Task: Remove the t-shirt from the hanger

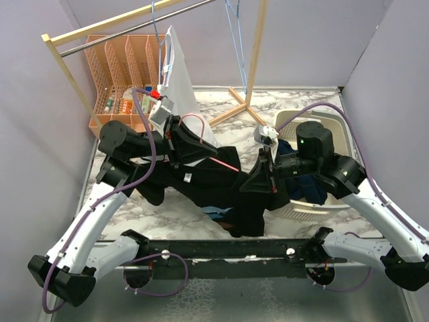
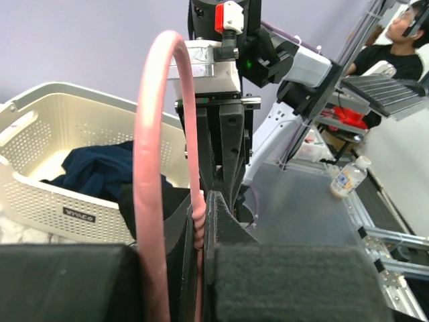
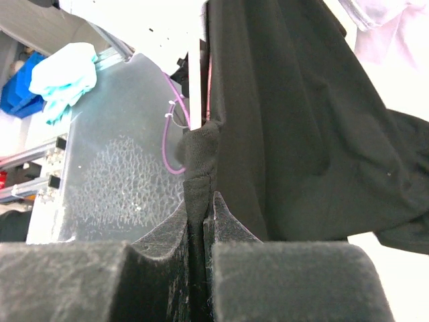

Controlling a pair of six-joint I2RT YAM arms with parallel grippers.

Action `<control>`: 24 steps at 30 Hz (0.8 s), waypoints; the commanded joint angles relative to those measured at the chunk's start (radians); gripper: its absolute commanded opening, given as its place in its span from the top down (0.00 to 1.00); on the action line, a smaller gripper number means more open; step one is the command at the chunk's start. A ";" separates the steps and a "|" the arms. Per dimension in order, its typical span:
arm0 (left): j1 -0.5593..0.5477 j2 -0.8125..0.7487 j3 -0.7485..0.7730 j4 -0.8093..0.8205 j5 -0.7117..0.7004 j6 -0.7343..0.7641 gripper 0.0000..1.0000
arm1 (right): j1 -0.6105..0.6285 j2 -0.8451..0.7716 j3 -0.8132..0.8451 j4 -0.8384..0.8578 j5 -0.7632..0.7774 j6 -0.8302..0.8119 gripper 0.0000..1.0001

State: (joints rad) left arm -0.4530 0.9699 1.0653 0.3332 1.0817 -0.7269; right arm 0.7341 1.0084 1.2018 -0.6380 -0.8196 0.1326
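Fabric across most of the overhead view: black t-shirt (image 1: 221,184) slung between the two arms above the table (image 1: 295,100), bunched and hard to read. Left gripper (image 2: 203,204) pressed together on the twisted neck of the pink hanger (image 2: 149,168), hook looping up just ahead of it and to its left; one hanger shoulder showing bare between the two grippers. Right gripper (image 3: 200,204) pinching a narrow fold of the t-shirt, black cloth spreading away past its right finger and running off the frame edge. Just beyond that fold, a thin pink sliver (image 3: 210,87) of the hanger. Straight ahead of the left gripper, right arm's wrist (image 2: 224,74), blocking much of the view. Off to the left gripper's left, white basket (image 2: 47,194) holding navy clothing (image 2: 100,171), one end cut off by the frame. Lower hem of the t-shirt dangling near the arms' base rail (image 1: 221,249) in the overhead view, with a scrap of blue (image 1: 214,213) showing beside it, not identifiable.
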 commanded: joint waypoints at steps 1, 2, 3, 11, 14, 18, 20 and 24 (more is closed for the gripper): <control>-0.007 -0.034 0.097 -0.230 -0.061 0.198 1.00 | 0.007 -0.014 0.038 0.074 0.049 -0.003 0.96; -0.007 -0.043 0.121 -0.304 -0.088 0.250 1.00 | 0.007 -0.020 0.033 0.068 0.074 -0.001 0.92; -0.007 -0.055 0.144 -0.366 -0.124 0.291 1.00 | 0.007 -0.030 0.026 0.062 0.100 0.003 0.85; -0.007 -0.127 0.348 -0.737 -0.332 0.513 1.00 | 0.007 -0.134 -0.054 0.018 0.208 0.016 0.45; -0.007 -0.136 0.401 -0.793 -0.356 0.540 1.00 | 0.006 -0.161 -0.091 0.018 0.213 0.018 0.48; -0.007 -0.146 0.415 -0.798 -0.383 0.547 1.00 | 0.007 -0.165 -0.102 -0.001 0.298 0.033 0.92; -0.008 -0.153 0.404 -0.784 -0.385 0.539 1.00 | 0.007 -0.162 -0.098 -0.014 0.401 0.059 0.99; -0.008 -0.173 0.383 -0.774 -0.383 0.528 1.00 | 0.007 -0.157 -0.066 -0.039 0.685 0.137 0.99</control>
State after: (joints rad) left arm -0.4606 0.8124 1.4582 -0.4526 0.7574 -0.2146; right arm 0.7395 0.8547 1.1057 -0.6361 -0.4530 0.1890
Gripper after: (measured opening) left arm 0.053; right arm 0.020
